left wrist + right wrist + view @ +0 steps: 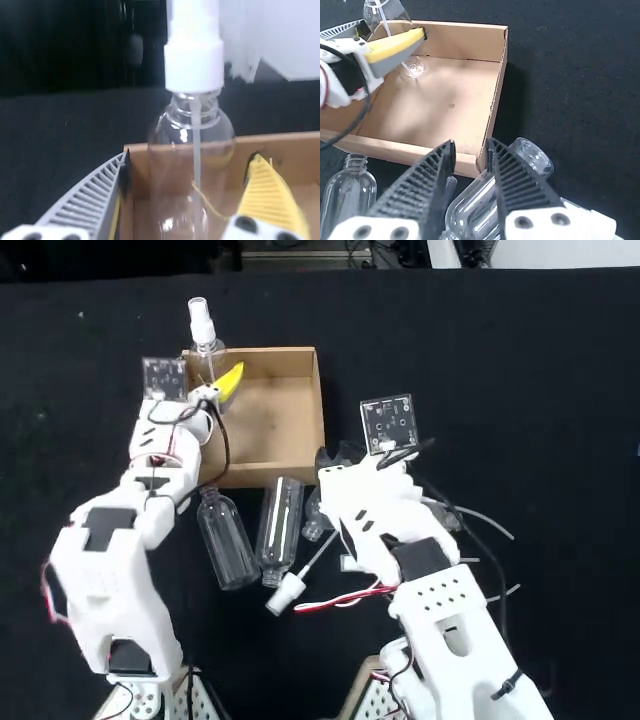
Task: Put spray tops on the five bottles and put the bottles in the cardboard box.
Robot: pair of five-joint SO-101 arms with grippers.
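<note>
Cardboard box [276, 432] holding one capped bottle [192, 131], left gripper [190, 159] wide around it, right gripper [470, 145] narrowly parted

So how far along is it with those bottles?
Early days. Done: one capped bottle stands in the cardboard box corner, between the left gripper's open fingers. To do: an uncapped bottle, a second bottle and a loose spray top lie on the table beside the right gripper.

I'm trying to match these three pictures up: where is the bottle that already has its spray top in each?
High view: the capped bottle stands in the cardboard box's far left corner.
Left wrist view: it stands between the left tool's two fingers.
Right wrist view: it stands behind the yellow finger, in a box corner.
Shared landmark: the cardboard box.
</note>
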